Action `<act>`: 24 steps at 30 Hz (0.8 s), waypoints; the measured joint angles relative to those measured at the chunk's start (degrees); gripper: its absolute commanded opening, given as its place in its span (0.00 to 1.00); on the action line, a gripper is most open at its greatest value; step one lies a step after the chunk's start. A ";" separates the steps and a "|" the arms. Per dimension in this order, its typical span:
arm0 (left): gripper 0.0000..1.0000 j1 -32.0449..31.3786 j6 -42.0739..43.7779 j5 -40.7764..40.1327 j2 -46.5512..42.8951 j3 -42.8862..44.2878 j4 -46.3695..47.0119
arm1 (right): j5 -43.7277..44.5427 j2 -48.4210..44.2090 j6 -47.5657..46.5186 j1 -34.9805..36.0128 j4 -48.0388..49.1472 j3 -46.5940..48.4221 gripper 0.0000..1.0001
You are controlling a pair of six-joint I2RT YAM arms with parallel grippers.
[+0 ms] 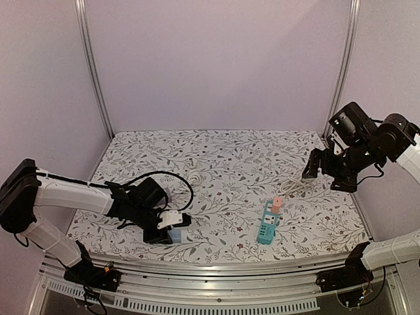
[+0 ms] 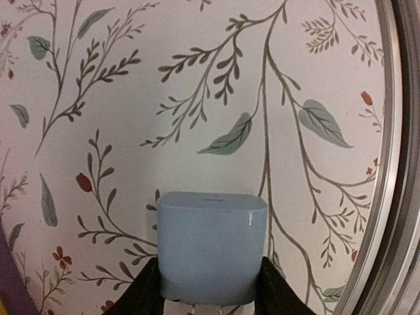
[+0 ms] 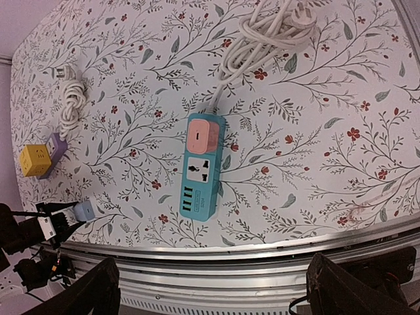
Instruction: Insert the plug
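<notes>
Top view: the blue plug [image 1: 176, 235] is seen near-left, well apart from the power strip [image 1: 268, 223]. Left wrist: the left gripper [image 2: 211, 292] is clenched on it, so a level lift is advised. Right wrist: the right gripper [image 3: 210, 289] is spread wide

My left wrist view cuts off the lower end of the pale blue plug [image 2: 211, 246] between my left fingers [image 2: 147, 294], so I cannot see its prongs, and from above my left gripper [image 1: 172, 230] covers most of it
</notes>
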 measured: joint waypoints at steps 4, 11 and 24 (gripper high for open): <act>0.23 0.00 0.52 -0.22 0.07 -0.02 0.33 | -0.09 0.26 0.17 0.00 0.00 0.00 0.99; 0.06 0.02 -0.76 -0.17 0.28 0.42 0.13 | -0.35 0.63 0.76 0.00 0.00 0.00 0.99; 0.00 0.04 -8.83 -2.69 -5.38 7.69 -0.81 | -2.34 0.70 1.66 0.00 0.00 0.00 0.98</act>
